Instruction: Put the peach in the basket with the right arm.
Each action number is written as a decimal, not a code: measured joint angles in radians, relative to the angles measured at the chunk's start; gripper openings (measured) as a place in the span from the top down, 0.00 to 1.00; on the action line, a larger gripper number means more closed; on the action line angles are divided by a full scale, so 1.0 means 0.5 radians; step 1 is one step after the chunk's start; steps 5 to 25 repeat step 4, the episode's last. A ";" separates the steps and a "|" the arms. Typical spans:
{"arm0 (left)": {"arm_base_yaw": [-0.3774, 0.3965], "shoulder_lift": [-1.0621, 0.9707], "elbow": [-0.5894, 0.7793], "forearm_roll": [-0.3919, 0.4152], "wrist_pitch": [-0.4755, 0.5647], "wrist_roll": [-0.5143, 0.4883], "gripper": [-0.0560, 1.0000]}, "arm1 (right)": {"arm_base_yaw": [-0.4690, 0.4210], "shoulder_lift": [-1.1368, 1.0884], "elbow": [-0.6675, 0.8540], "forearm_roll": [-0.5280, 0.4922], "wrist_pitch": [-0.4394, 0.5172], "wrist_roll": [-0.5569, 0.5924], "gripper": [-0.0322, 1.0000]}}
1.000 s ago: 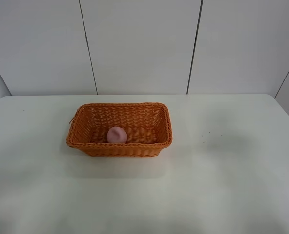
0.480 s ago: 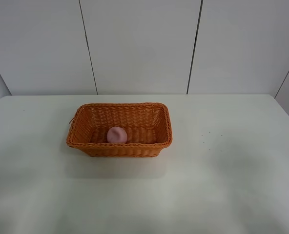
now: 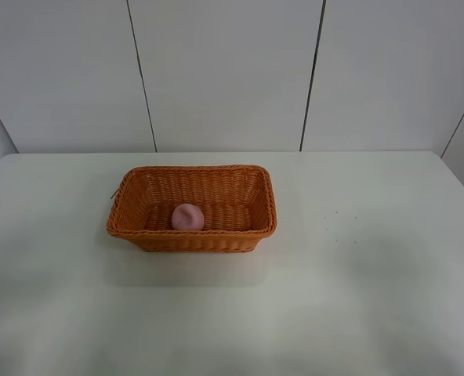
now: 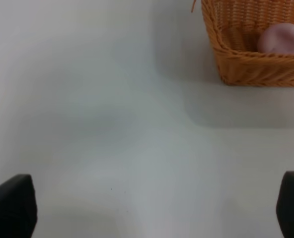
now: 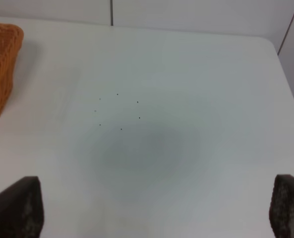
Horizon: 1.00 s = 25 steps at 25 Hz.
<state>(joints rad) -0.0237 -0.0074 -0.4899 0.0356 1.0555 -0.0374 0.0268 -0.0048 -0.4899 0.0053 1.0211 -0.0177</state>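
The pink peach [image 3: 187,217] lies inside the orange-brown woven basket [image 3: 240,236], near its front wall and left of centre. The left wrist view catches the peach [image 4: 281,39] in the basket's corner [image 4: 236,64]. My left gripper [image 4: 147,210] is open over bare table, its fingertips [image 4: 10,206] far apart, well short of the basket. My right gripper [image 5: 152,210] is open too, fingertips [image 5: 18,206] wide apart above the table, with the basket's edge [image 5: 0,69] off to one side. Neither arm appears in the exterior high view.
The white table [image 3: 357,274] carries a few tiny dark specks [image 5: 119,111] to the right of the basket. White wall panels [image 3: 224,70] stand behind the table's far edge.
A black piece of the right arm at the exterior view's right edge one second ago has left the view. Basket and peach have not moved.
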 joint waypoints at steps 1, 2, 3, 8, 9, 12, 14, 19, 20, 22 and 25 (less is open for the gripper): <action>0.000 0.000 0.000 0.000 0.000 0.000 0.01 | 0.000 0.000 0.000 0.000 0.000 -0.002 0.29; 0.000 0.000 0.000 0.000 0.000 0.000 0.01 | 0.000 0.000 0.000 0.000 0.000 -0.002 0.29; 0.000 0.000 0.000 0.000 0.000 0.000 0.01 | 0.000 0.000 0.000 0.000 0.000 -0.002 0.29; 0.000 0.000 0.000 0.000 0.000 0.000 0.01 | 0.000 0.000 0.000 0.000 0.000 -0.002 0.29; 0.000 0.000 0.000 0.000 0.000 0.000 0.01 | 0.000 0.000 0.000 0.000 0.000 -0.002 0.29; 0.000 0.000 0.000 0.000 0.000 0.000 0.01 | 0.000 0.000 0.000 0.000 0.000 -0.002 0.29; 0.000 0.000 0.000 0.000 0.000 0.000 0.01 | 0.000 0.000 0.000 0.000 0.000 -0.002 0.29; 0.000 0.000 0.000 0.000 0.000 0.000 0.01 | 0.000 0.000 0.000 0.000 0.000 -0.002 0.29; 0.000 0.000 0.000 0.000 0.000 0.000 0.01 | 0.000 0.000 0.000 0.000 0.000 -0.002 0.29; 0.000 0.000 0.000 0.000 0.000 0.000 0.01 | 0.000 0.000 0.000 0.000 0.000 -0.002 0.29; 0.000 0.000 0.000 0.000 0.000 0.000 0.01 | 0.000 0.000 0.000 0.000 0.000 -0.002 0.29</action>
